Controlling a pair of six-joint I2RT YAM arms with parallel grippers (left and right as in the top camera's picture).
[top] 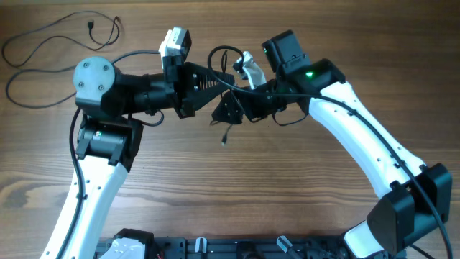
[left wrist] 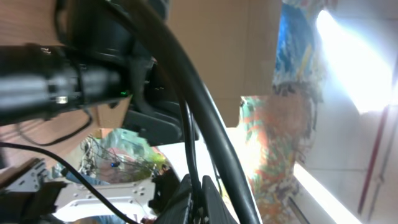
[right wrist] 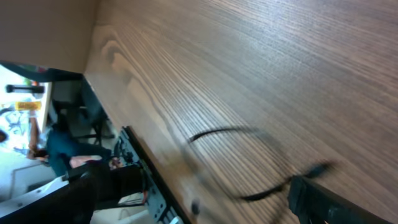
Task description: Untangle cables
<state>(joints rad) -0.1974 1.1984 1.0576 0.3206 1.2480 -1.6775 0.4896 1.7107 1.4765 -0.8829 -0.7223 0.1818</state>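
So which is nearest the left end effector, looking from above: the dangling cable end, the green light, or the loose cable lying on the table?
From the left end effector:
1. Dangling cable end, just below it.
2. Green light, on the right arm.
3. Loose cable, far top-left corner.

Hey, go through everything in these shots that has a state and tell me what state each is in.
left gripper: shut, seemingly pinching the hanging cable.
right gripper: open, beside the left one.
hanging cable: lifted, plug end dangling above the table.
loose cable: lying slack on the table, far left, untouched.
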